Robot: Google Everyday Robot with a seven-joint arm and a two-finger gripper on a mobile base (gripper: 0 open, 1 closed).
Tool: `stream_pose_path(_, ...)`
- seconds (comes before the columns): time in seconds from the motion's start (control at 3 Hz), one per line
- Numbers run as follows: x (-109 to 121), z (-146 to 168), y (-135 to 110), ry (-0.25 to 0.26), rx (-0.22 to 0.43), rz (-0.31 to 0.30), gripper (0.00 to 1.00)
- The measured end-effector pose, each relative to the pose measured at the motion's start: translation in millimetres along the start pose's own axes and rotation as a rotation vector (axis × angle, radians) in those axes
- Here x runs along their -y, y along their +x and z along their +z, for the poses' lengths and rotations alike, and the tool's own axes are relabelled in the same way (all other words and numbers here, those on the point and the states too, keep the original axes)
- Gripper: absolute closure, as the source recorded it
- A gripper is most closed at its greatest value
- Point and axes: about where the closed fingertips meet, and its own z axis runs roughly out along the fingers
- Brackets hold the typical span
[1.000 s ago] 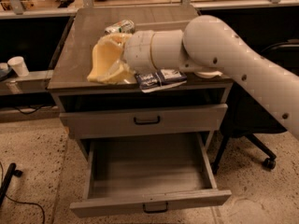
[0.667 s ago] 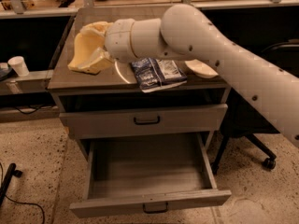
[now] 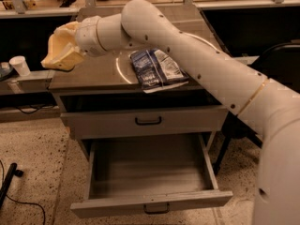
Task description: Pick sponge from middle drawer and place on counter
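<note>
My gripper [image 3: 63,50] hangs at the counter's left edge, at the end of the long white arm that reaches in from the right. It is shut, its pale yellow fingers held just above and partly beyond the left edge of the counter [image 3: 93,74]. The counter is a grey-brown top with a thin white circle line [image 3: 117,72]. The middle drawer [image 3: 150,205] is pulled wide open below, and its inside shows nothing in it.
A blue and white packet [image 3: 154,68] lies on the counter's front middle. A shut grey drawer front [image 3: 145,121] sits above the open one. A white cup [image 3: 19,65] stands on a ledge to the left. A dark chair [image 3: 281,55] is at the right.
My gripper has swung left across the counter, from over the middle to the left edge. The packet and the open drawer have not moved.
</note>
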Motion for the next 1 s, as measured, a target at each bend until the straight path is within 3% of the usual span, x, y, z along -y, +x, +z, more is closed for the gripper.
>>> stream_pose_path(0.33,-6.9,26.8,21.3,-0.059,-0.056,0.035,0.81)
stream_pose_path(1.0,-20.3,24.9,57.7,-0.088,-0.11,0.088,0.35)
